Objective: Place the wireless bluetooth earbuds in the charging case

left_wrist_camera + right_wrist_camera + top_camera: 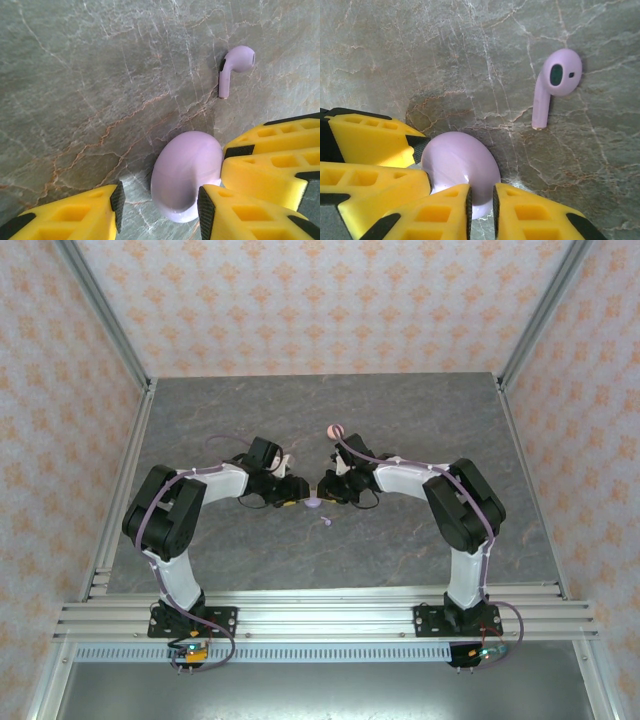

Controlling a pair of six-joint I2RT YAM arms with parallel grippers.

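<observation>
Left wrist: my left gripper (161,202) is spread, with the lavender charging case (186,172) sitting between its fingers. The right finger is up against the shell, while a strip of worktop (75,75) shows between the left finger and the shell, so nothing is clamped. One lavender earbud (232,67) lies flat ahead of the tips and off to their right, near the case but apart from it.

Right wrist: my right gripper (481,200) is pressed almost together, its tips over the near edge of the case but not pinching it. The earbud lies ahead and to the right of these tips, dark mesh side up, its stem pointing back toward the gripper.

From above: both grippers meet tip to tip over the case, and the earbud lies just to the near side of them.

I judge the earbud very light, hard and glossy — likely to squirt out of a hard pinch or skid on the stone. I would take it gently across the bulb head, leaving the stem free to go down into its socket. The case looks equally slick; I cannot tell whether its lid is up.
</observation>
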